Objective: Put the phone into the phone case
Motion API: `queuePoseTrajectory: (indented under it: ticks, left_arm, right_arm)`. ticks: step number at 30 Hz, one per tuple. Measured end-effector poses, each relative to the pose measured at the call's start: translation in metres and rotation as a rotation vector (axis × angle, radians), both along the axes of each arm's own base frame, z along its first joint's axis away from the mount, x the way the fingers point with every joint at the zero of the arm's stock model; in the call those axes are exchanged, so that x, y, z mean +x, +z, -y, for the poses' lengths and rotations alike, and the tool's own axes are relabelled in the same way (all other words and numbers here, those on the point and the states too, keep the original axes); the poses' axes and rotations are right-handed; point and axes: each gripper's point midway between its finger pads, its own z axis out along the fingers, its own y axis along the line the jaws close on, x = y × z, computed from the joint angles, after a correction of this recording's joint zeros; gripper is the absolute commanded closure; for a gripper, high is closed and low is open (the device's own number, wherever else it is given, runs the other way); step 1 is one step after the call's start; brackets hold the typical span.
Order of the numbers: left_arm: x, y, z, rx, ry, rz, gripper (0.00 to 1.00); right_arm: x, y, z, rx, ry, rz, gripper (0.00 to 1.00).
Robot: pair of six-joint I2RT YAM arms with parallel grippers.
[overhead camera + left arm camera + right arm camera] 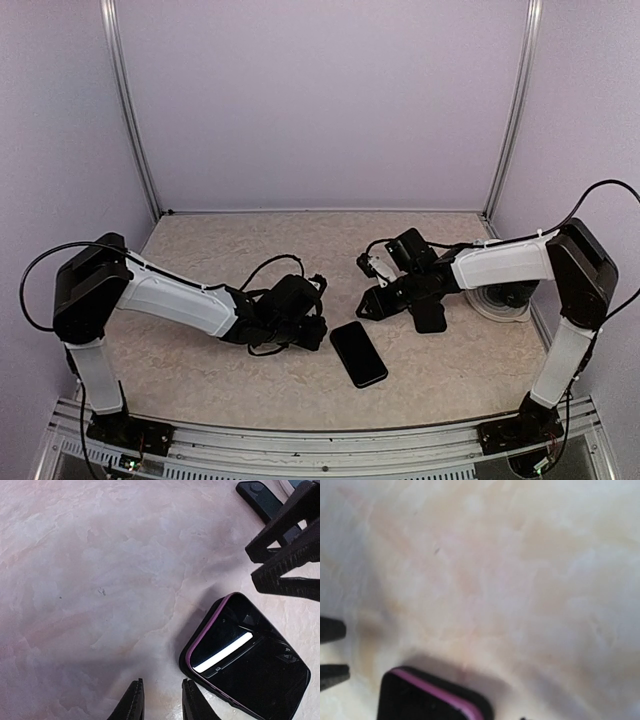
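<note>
Marble-look worktop [220,370], lilac walls behind. Left claw [161,695] sits low, fingers narrow w/ nothing btwn them, just beside the phone's far left corner. Phone [250,672] lies flat mid-worktop, screen up, pink rim [202,640] along its edge. That's prob. the case lip, but can't say for sure. Right claw [250,566] is just past its far end, fingers parted, empty. Handling: looks stiff, thin and glossy, so likely slippery. It's glass, so go easy. Best bet is to pinch across the long edges, not the face.
</note>
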Motion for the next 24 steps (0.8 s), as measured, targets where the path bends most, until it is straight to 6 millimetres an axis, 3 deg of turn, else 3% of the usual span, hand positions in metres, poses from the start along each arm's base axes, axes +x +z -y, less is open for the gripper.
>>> queuePoseTrajectory:
  ticks: [9, 13, 20, 24]
  left_arm:
    - [-0.021, -0.017, 0.01, 0.021, -0.04, -0.043, 0.74]
    - [-0.028, -0.027, 0.014, 0.034, -0.057, -0.059, 0.74]
    - [-0.025, -0.028, 0.017, 0.037, -0.052, -0.058, 0.75]
    - [-0.024, -0.028, 0.018, 0.049, -0.052, -0.063, 0.75]
  right_arm:
    - [-0.01, -0.027, 0.0, -0.005, 0.033, -0.082, 0.75]
    - [-0.015, -0.029, -0.001, 0.02, 0.038, -0.096, 0.81]
    - [-0.02, -0.028, -0.004, 0.076, 0.036, -0.099, 0.93]
    - [-0.021, -0.027, -0.002, 0.096, 0.014, -0.088, 0.95]
